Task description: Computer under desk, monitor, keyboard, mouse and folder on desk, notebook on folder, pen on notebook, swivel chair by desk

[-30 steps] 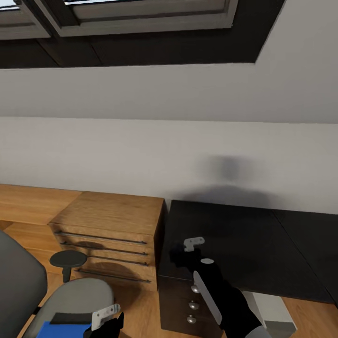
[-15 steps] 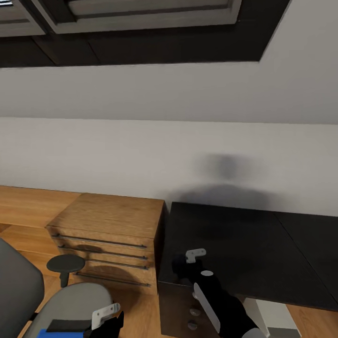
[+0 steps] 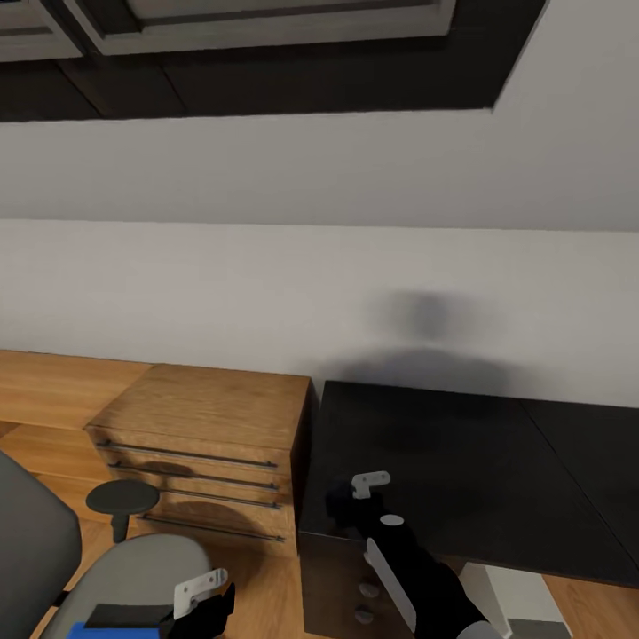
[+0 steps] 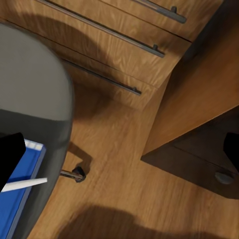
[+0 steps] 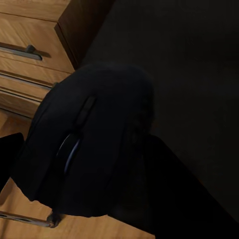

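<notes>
Light wooden chest of drawers stands against the white wall, flush beside the left end of the desk — glossy black top, bare where visible, silver knobs on the drawer front below. Wood floor between chest and swivel chair; chair's black armrest just in front of the chest's lower drawers.

Right gripper hangs over the desk's near left corner, arm reaching up from below — jaws clamped on the mouse, black, held above the dark top.

Left gripper sits low over the chair seat; whether its jaws are apart or together, cannot tell. The folder lies on the seat, bright blue, with the pen across it.
</notes>
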`<state>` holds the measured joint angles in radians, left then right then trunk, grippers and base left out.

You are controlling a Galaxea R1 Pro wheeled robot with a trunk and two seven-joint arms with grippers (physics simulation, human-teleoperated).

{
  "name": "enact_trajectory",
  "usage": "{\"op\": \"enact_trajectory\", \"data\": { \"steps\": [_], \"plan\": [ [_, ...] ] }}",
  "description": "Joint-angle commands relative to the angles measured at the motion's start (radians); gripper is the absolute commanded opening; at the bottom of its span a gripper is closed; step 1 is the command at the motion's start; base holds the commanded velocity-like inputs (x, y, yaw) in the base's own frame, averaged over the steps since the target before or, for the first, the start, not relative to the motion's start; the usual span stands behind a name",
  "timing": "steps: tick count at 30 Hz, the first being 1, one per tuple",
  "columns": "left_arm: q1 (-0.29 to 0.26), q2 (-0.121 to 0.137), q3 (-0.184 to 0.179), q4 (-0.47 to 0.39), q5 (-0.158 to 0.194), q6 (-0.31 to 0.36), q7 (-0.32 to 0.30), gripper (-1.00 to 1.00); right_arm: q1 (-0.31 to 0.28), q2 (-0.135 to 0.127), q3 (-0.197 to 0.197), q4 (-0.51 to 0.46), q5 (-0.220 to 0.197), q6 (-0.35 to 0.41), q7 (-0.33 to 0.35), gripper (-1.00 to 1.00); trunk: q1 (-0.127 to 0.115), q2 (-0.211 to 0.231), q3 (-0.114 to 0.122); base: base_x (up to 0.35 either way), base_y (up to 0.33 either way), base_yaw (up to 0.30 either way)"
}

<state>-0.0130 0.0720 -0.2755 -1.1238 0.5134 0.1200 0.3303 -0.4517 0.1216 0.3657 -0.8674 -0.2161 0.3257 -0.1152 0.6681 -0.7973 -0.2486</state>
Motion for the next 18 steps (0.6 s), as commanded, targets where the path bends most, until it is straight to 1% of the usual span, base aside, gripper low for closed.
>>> {"op": "enact_trajectory", "data": {
  "steps": [1,18],
  "plan": [
    [-0.001,0.001,-0.004,-0.002,0.007,0.003,0.009,1.00,-0.001,-0.001,0.004,-0.001,-0.014,0.003,-0.011,-1.00,0.004,-0.008,-0.005,0.000,0.000,0.000],
    [-0.001,0.000,-0.005,0.000,0.007,0.003,0.009,1.00,-0.001,0.000,0.007,0.001,-0.014,-0.002,-0.012,-1.00,0.069,-0.127,-0.058,0.000,0.000,0.000]
  ]
}}
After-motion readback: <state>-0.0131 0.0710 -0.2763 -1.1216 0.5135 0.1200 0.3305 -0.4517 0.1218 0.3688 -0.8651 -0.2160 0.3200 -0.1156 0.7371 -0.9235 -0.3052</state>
